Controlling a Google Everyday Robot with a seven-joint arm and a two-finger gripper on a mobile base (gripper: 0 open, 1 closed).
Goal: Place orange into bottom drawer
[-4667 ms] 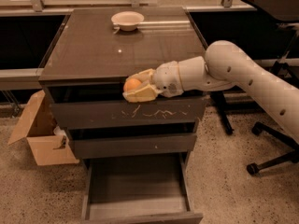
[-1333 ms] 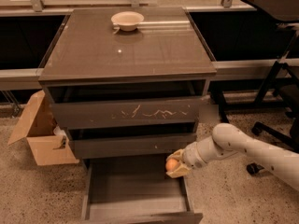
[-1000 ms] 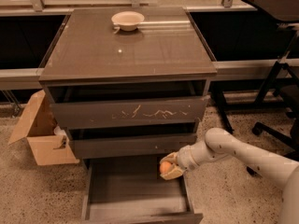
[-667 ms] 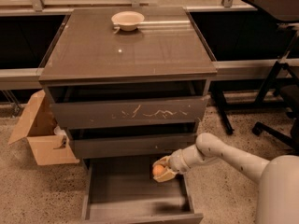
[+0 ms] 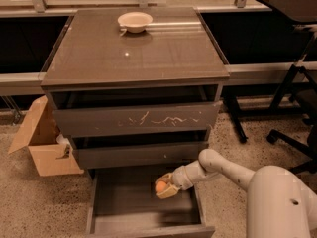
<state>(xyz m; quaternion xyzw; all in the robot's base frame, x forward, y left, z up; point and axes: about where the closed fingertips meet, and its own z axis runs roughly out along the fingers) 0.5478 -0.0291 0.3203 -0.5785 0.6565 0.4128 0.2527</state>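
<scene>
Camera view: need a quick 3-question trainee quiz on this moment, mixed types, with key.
1. Fill in: the gripper is shut on the ____.
2. True or false: the bottom drawer is shut.
3. Where is the bowl? A) on the cabinet top B) in the bottom drawer C) in the gripper

Key:
1. orange. The gripper holds it between its fingers over the open bottom drawer, toward the drawer's right side.
2. False. It is pulled out, with its inside in view.
3. A
</scene>
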